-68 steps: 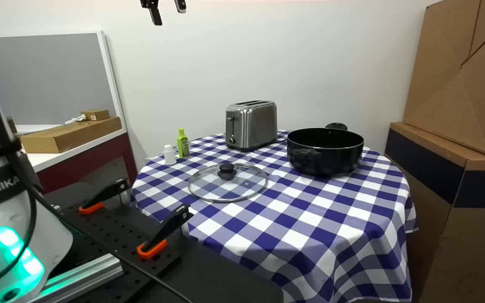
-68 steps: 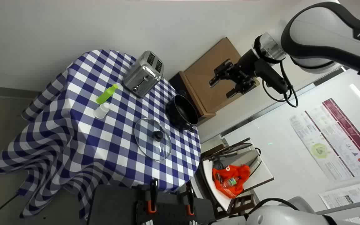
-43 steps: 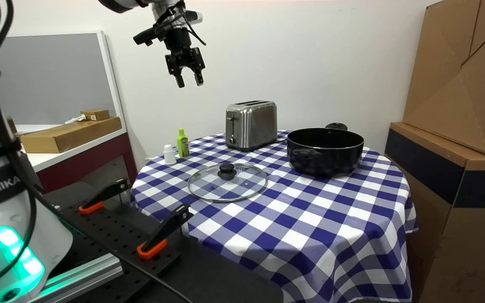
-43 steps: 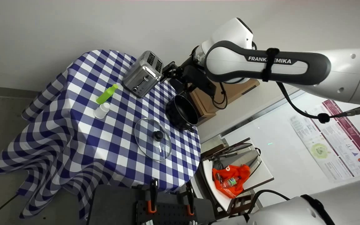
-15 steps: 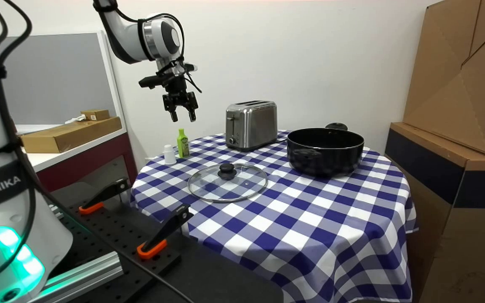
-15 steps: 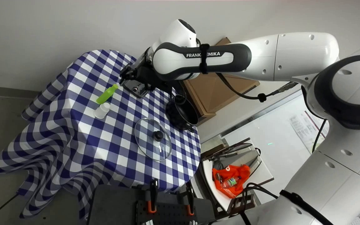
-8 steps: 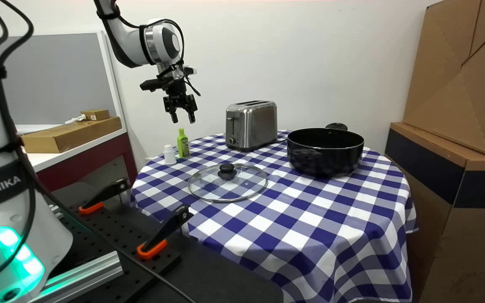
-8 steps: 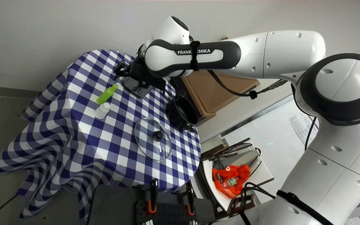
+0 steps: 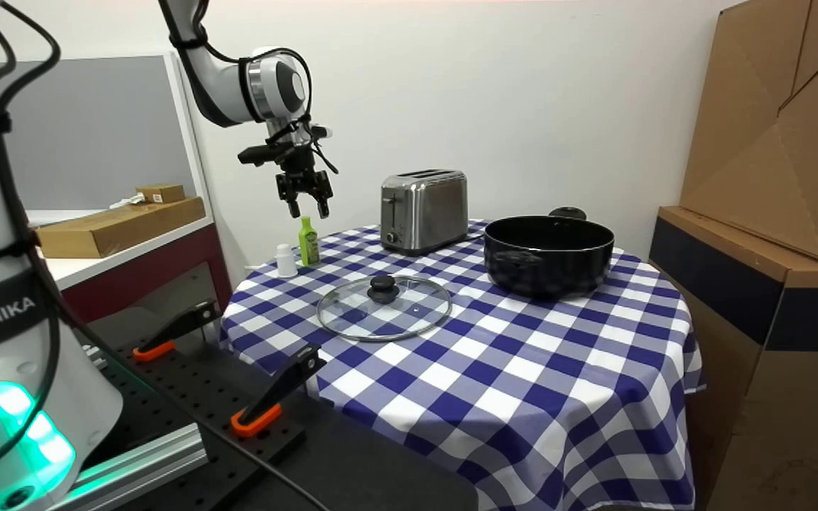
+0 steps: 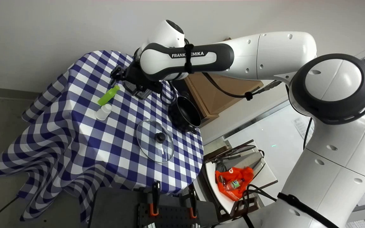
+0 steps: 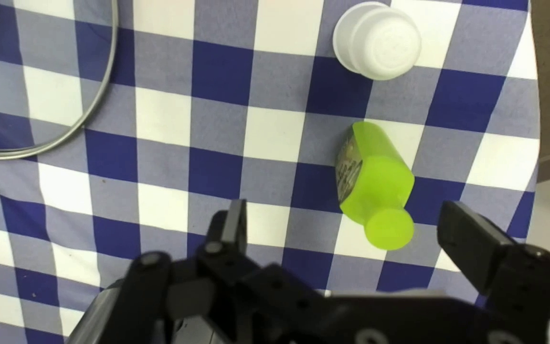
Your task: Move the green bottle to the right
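Observation:
The green bottle (image 9: 308,243) stands upright on the checked tablecloth at the table's left side; it also shows in an exterior view (image 10: 109,95) beside the white cup. In the wrist view the bottle (image 11: 376,174) is seen from above, its round cap lying between my two fingers. My gripper (image 9: 309,213) is open and empty, with its fingertips just above the bottle's cap and not seen touching it. In the wrist view the gripper (image 11: 343,208) has its fingers wide apart, the cap nearer the right finger.
White stacked cups (image 9: 285,261) stand close beside the bottle. A glass lid (image 9: 384,309) lies in front. A silver toaster (image 9: 424,211) and a black pot (image 9: 549,255) stand farther right. Black clamps (image 9: 277,387) hold the tablecloth side of the mount. Tall cardboard boxes (image 9: 771,135) stand at the right.
My gripper has come down from high above the table to just over the bottle, in the last second mostly downward. It stays open. The bottle, cups, lid, toaster and pot have not moved.

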You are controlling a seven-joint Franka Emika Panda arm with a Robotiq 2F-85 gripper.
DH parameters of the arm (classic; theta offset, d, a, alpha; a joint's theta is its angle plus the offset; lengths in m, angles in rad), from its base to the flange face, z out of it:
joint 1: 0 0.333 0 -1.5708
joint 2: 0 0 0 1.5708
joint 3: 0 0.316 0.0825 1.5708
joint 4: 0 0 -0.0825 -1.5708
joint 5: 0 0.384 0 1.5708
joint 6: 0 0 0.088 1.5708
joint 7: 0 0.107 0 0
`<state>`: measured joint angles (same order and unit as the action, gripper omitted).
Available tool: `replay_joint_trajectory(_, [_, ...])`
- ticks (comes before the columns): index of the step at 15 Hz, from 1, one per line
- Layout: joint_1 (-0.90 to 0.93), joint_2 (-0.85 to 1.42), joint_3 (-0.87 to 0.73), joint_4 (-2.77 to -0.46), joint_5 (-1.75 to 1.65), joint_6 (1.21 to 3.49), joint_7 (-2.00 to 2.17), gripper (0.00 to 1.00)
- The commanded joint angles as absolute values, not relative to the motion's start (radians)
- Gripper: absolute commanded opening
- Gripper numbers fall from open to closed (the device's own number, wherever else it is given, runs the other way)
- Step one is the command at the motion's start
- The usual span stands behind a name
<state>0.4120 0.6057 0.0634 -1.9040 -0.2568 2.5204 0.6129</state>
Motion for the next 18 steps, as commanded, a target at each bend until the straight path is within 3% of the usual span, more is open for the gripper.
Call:
replay_joint_trajectory(1, [0.442, 0.645, 0.041, -1.859, -0.234, 2.527, 0.622, 1.0])
replay_joint_trajectory(12, [0.47, 0.725, 0.023, -1.791, -0.231, 2.52, 0.643, 1.0])
replay_joint_trajectory(13, [0.472, 0.733, 0.022, -1.783, -0.23, 2.519, 0.645, 0.96])
replay_joint_trajectory(15, [0.478, 0.746, 0.019, -1.769, -0.229, 2.519, 0.649, 0.71])
replay_joint_trajectory(18, [0.483, 0.762, 0.016, -1.755, -0.229, 2.52, 0.657, 0.55])
